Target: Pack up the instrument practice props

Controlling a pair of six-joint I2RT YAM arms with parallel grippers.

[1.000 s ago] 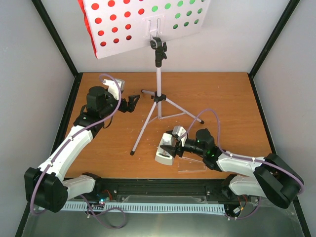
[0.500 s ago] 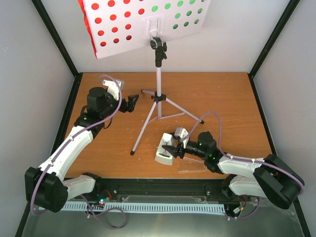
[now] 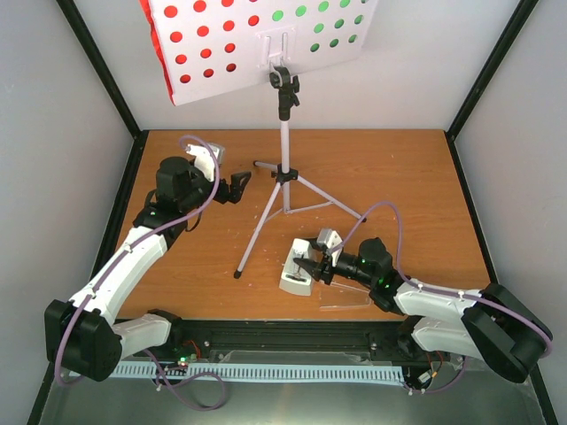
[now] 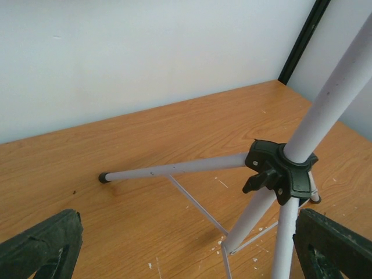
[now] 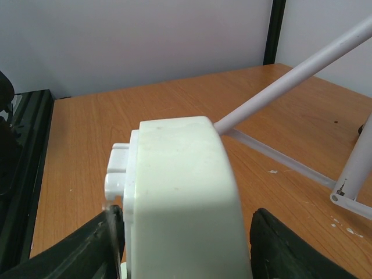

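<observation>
The white perforated music stand [image 3: 266,40] stands at the table's back on a thin silver tripod [image 3: 284,146]. The red sheet [image 3: 199,44] and the green sheet [image 3: 323,27] show through its holes. My left gripper [image 3: 236,187] is open and empty just left of the tripod hub [image 4: 282,168], which shows between its fingers in the left wrist view [image 4: 186,258]. The white metronome [image 3: 297,271] stands upright on the table. My right gripper [image 3: 312,266] is open with its jaws on either side of the metronome [image 5: 180,197], close to its sides. The clear cover [image 3: 344,298] lies beside it.
The tripod legs spread over the wooden table [image 3: 416,177], one foot at the front left [image 3: 238,274], one at the right [image 3: 361,217], one at the back [image 3: 257,164]. Black frame posts and white walls close in the table on three sides.
My right arm has barely moved, its gripper a little less open and still at the metronome. The metronome, the stand and the left arm have not moved.
</observation>
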